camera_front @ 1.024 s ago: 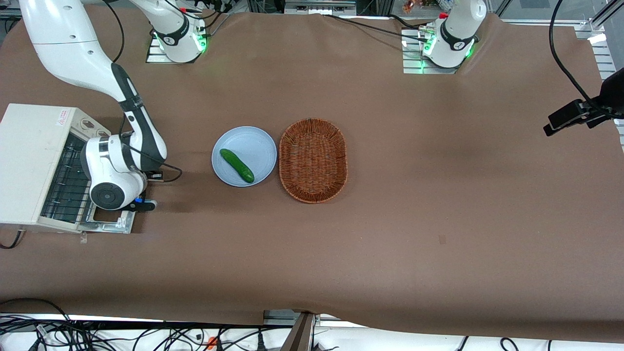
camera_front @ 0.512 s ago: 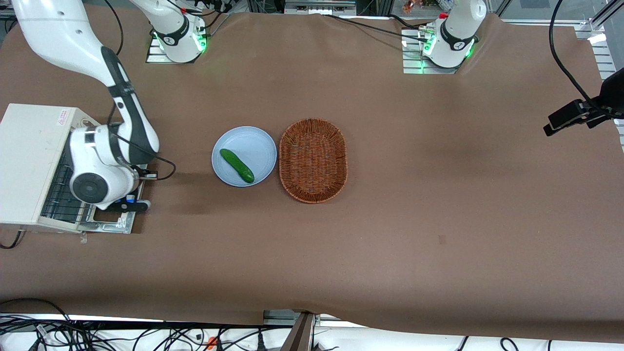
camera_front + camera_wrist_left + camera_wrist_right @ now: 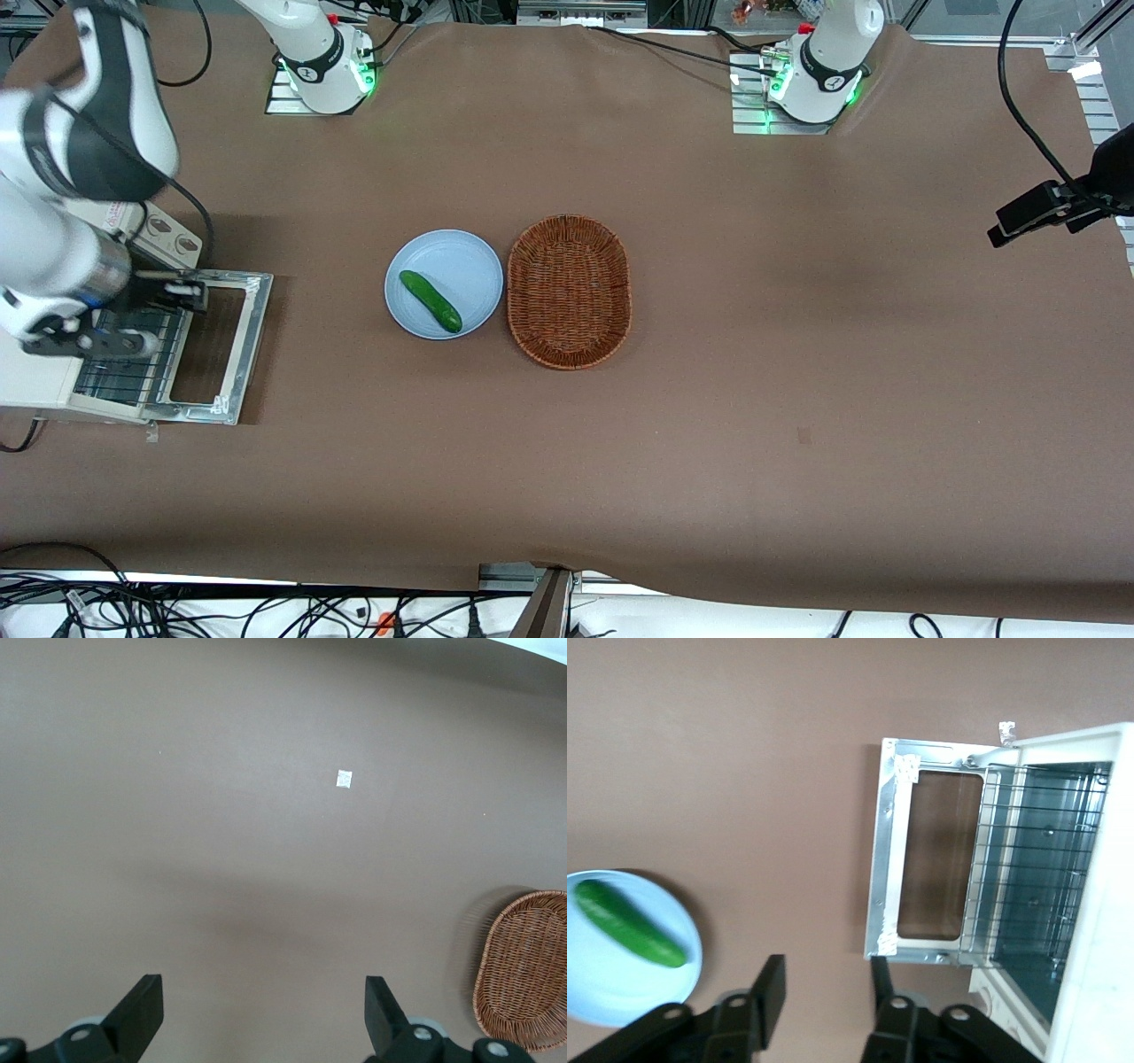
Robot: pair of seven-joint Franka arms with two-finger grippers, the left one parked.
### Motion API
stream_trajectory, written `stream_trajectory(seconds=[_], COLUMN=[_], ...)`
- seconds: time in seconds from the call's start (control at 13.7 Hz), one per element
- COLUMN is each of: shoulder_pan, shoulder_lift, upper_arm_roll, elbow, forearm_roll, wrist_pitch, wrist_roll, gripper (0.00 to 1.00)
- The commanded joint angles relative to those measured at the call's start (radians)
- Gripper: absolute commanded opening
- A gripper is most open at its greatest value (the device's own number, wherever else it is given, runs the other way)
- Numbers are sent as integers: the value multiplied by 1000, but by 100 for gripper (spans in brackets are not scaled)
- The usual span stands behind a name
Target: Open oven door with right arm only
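Lying flat on the table before the toaster oven (image 3: 40, 292), the oven door (image 3: 221, 346) looks rigid, hinged, best gripped at its handle edge; the empty gripper (image 3: 819, 988) hovers above, fingers spread.

Even, bright overhead light is falling on the brown table (image 3: 709, 425); the right arm (image 3: 80, 133) is blurring with motion, its gripper (image 3: 819, 992) above the table casting no distinct shadow

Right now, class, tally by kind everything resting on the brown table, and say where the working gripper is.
Toaster oven, oven door lying open: 1
Blue plate: 1
Cucumber: 1
Wicker basket: 1
Total: 4
The right arm's gripper hangs open above the oven, holding nothing.
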Motion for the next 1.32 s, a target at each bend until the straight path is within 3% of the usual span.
stream_trajectory(seconds=[0.0, 0.07, 0.22, 0.37, 0.51, 1.24], shoulder_pan=[-6, -15, -41, -69, -79, -69], shoulder_lift=[-56, -55, -114, -197, -208, -202], upper_arm_roll=[-24, -36, -58, -56, -39, -38], elbow=[21, 27, 21, -57, -74, -87], forearm_roll=[55, 85, 188, 176, 86, 49], wrist_pitch=[-74, -139, -129, -122, -146, -154], wrist_roll=[-83, -93, -85, -82, -90, -88], gripper=[100, 100, 100, 100, 100, 100])
